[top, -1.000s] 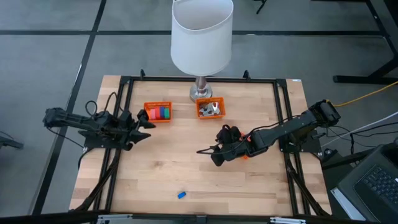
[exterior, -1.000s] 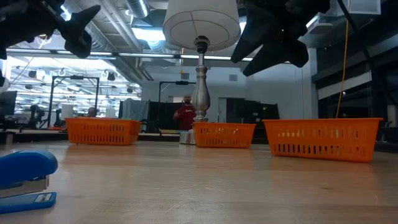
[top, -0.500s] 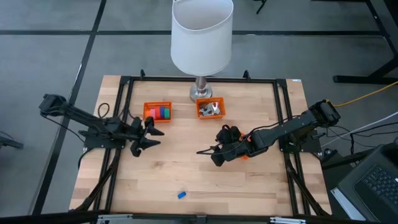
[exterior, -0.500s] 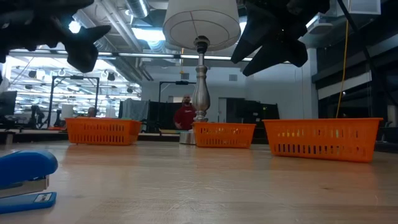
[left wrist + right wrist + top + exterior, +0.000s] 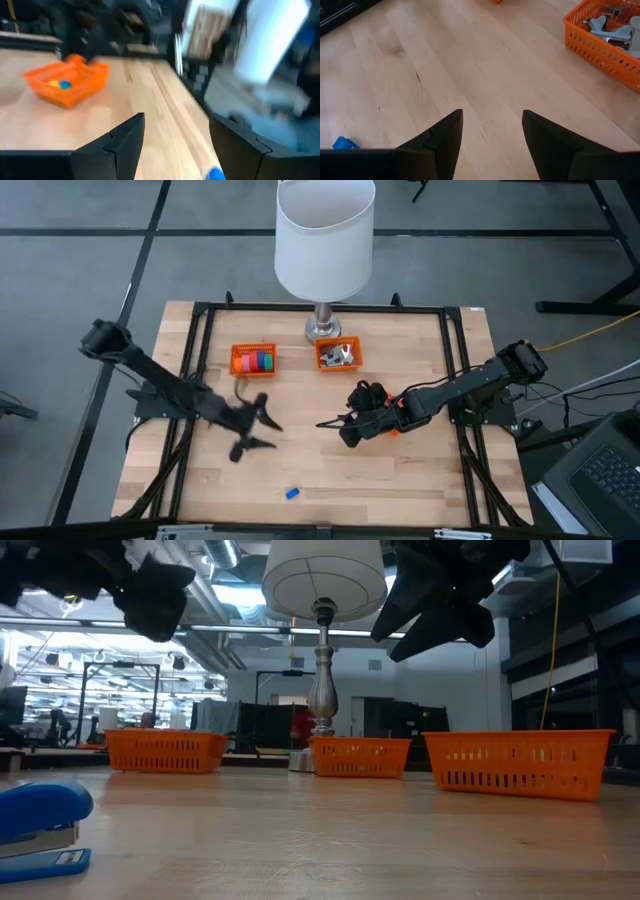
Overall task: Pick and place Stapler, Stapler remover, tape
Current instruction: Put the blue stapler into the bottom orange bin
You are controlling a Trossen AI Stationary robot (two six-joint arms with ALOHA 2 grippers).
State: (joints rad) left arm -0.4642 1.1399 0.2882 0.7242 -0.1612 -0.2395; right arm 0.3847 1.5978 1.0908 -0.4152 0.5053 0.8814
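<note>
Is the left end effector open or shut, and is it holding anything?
Open and empty: the left end effector shows bare table between its spread fingers; it hovers mid-table.

The left claw (image 5: pixel 256 425) has swung from the table's left edge toward its middle.

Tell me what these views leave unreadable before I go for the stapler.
- Third orange basket: high view, under the right arm; low view, contents behind its wall.
- Stapler: a speck in the high view; cut by the left edge in the low view.
- Tape: too small to count rolls.
- Left wrist view: motion-blurred.
</note>
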